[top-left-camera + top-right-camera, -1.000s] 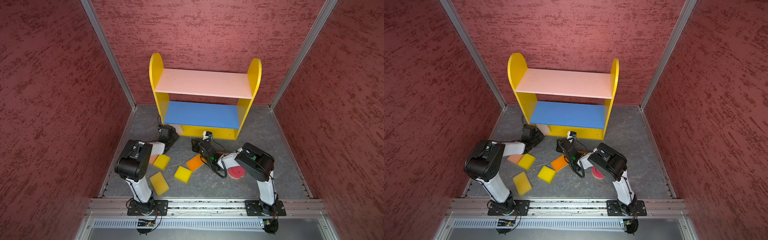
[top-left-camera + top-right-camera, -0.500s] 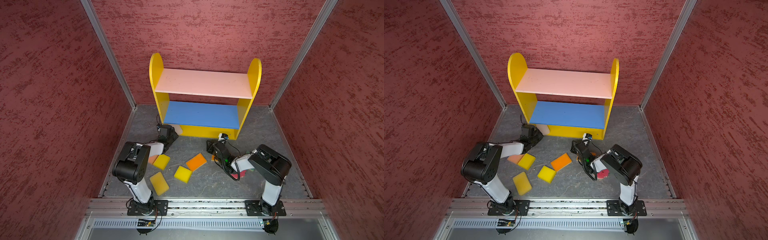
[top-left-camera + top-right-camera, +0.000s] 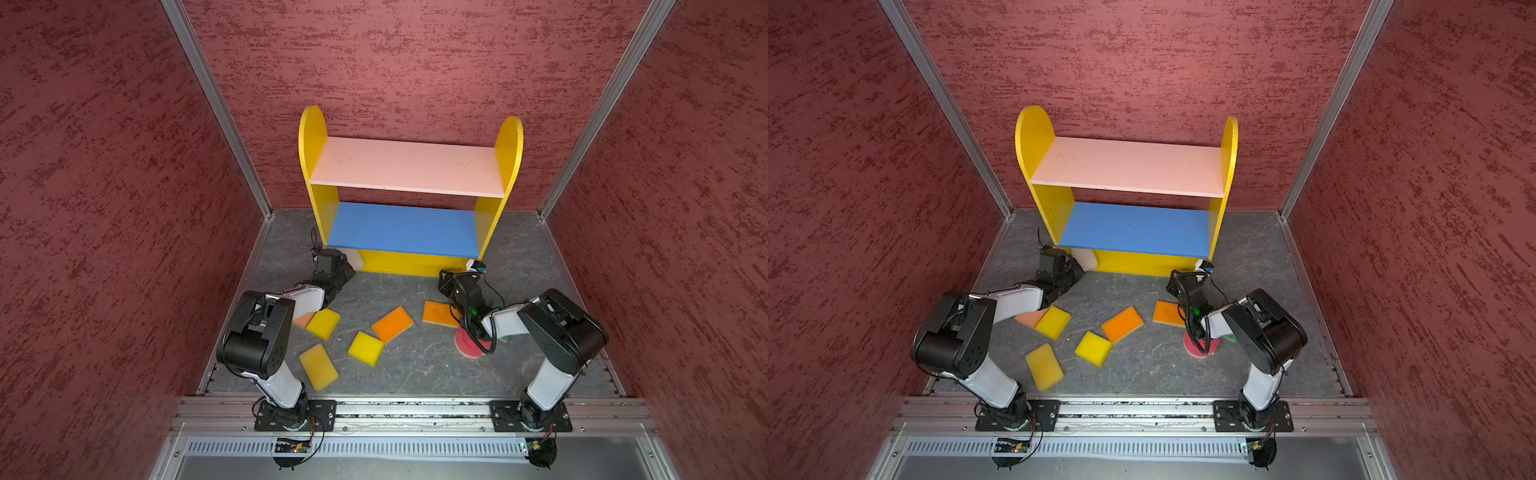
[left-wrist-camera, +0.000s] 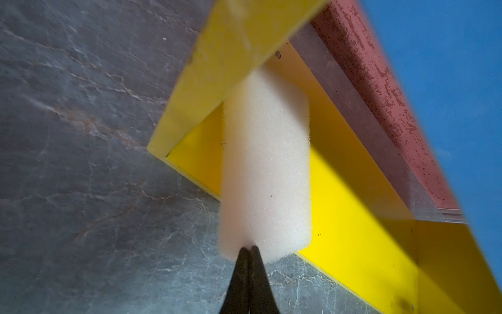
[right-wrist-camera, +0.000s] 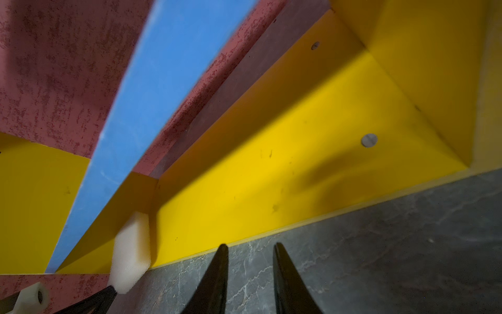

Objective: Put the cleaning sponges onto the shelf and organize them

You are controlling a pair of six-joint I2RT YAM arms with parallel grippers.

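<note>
Marbled grey floor [image 4: 81,136]; left tool [image 4: 250,248] pinches porous cream sponge [image 4: 266,163]; right tool [image 5: 250,244] parted, empty.

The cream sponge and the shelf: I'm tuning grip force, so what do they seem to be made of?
The cream sponge looks like soft open-cell foam, matte; fine pores show all over, and its edge puckers where the left tool pinches it. The shelf looks like rigid flat board, smooth and faintly shiny, with crisp edges and round screw caps; painted wood or plastic, I cannot tell.
</note>
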